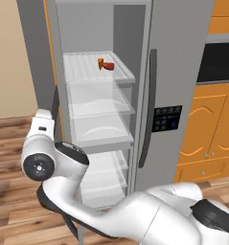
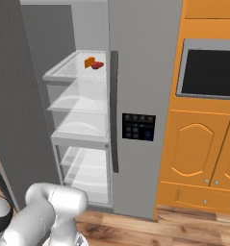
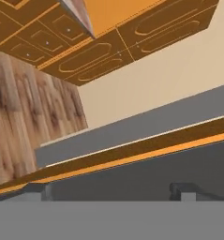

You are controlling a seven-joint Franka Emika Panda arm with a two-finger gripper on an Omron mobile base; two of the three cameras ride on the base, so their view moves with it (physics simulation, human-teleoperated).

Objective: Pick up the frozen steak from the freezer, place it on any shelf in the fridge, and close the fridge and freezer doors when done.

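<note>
The fridge [image 1: 94, 28] stood open, clear shelves and see-through drawers showing. Its door [image 1: 32, 43] was swung out to the left. The neighbouring door [image 1: 178, 57], the one with the dark control panel [image 1: 166, 118], was shut, so I judged the freezer side done.

The arm [image 1: 63, 162] bent low and left, with the hand up beside the open door. In the hand view that door [image 3: 146, 131] ran as a grey slab with its orange inner edge [image 3: 132, 157] just above the gripper [image 3: 111, 193].

The fingertips [image 3: 182, 191] were spread wide with nothing between them.

The frozen steak [image 1: 108, 66] lay on the top clear shelf [image 1: 82, 67], toward the back right and just beside a small orange wedge [image 1: 101, 62]. Placement looked finished, so the step in hand was likely closing the fridge door.

To do it well:
- Get the hand onto the outer face or far edge of the panel, not the orange edge.
- Push in a steady arc that follows the hinge.
- Keep the elbow clear of the shelves.
- Follow through until the door seats flush.

Main risk: the fingers slide off the flat panel and leave the door ajar. I couldn't tell whether the fingers touched the door.
</note>
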